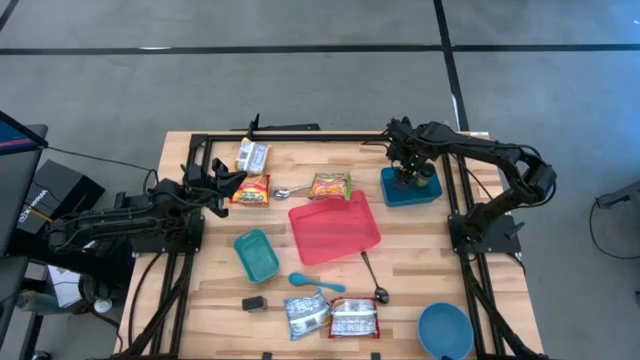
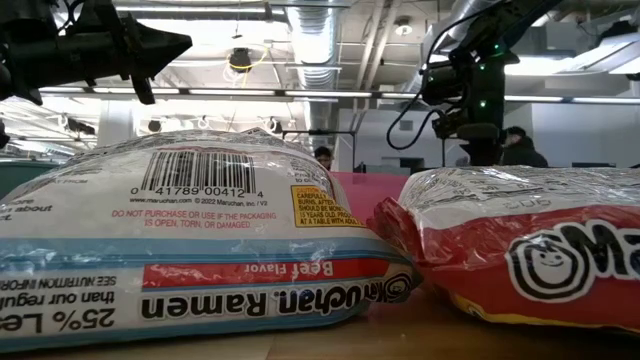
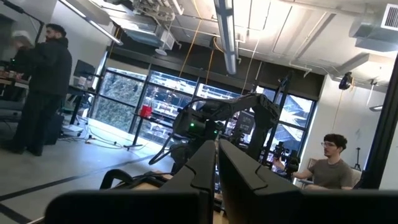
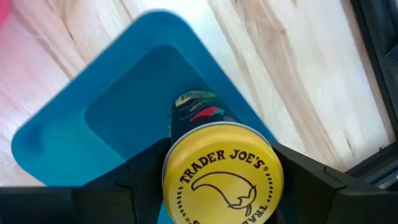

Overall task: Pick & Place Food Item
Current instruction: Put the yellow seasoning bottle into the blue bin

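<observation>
1. Presently, your right gripper (image 4: 217, 186) sits at the upper right of the high view, over the dark blue container (image 1: 410, 190); its fingers stand wide apart and clasp the yellow-lidded Trader Joe's can (image 4: 217, 171) on both sides.
2. The can stands upright inside the container, lid toward the wrist camera, its long axis running straight down into the tub. It lies directly between the jaws, so judge any coming move as vertical; I cannot tell whether the can's base rests on the container floor.
3. The container walls ring the can, one of them close by; a sideways pull would likely catch them.
4. Your left gripper (image 1: 238, 180) waits at centre left, fingers pressed together and empty, beside a ramen packet (image 1: 251, 190).
5. The red tray (image 1: 335, 228) lies just left of the container, with a spoon (image 1: 290, 190) and another packet (image 1: 330, 185) above it.
</observation>
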`<state>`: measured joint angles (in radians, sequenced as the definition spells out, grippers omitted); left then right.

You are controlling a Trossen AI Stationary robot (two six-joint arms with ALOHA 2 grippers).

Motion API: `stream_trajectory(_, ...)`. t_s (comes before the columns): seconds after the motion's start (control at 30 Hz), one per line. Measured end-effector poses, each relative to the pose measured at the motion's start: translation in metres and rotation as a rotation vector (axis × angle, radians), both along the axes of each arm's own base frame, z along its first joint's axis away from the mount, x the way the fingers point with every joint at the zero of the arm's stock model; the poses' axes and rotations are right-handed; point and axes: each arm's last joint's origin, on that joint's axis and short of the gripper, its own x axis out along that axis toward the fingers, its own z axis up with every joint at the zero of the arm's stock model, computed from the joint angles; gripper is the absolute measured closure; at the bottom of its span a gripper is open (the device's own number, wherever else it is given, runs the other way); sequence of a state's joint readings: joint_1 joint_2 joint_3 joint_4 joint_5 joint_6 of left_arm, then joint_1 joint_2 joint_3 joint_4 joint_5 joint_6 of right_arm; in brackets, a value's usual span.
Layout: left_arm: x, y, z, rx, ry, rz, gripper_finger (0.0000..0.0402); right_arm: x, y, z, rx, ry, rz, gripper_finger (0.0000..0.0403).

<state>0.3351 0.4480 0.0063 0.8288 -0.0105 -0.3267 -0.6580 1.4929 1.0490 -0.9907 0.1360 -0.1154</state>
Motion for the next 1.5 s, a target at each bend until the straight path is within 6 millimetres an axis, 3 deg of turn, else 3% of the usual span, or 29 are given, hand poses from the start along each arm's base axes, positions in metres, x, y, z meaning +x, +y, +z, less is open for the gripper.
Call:
stream_trajectory(0.3, 0.000, 0.000, 0.000, 0.000, 0.000, 0.000, 0.0389, 0.010, 0.003, 0.001, -0.027, -0.066, -0.029, 0.0158)
stream_trajectory(1.1, 0.000, 0.000, 0.000, 0.000, 0.001, 0.000, 0.0389, 0.004, 0.009, -0.001, 0.021, 0.003, -0.045, 0.0158)
stream_trajectory(1.5, 0.000, 0.000, 0.000, 0.000, 0.001, 0.000, 0.0389, -0.015, 0.008, -0.024, 0.073, 0.075, -0.090, 0.0158)
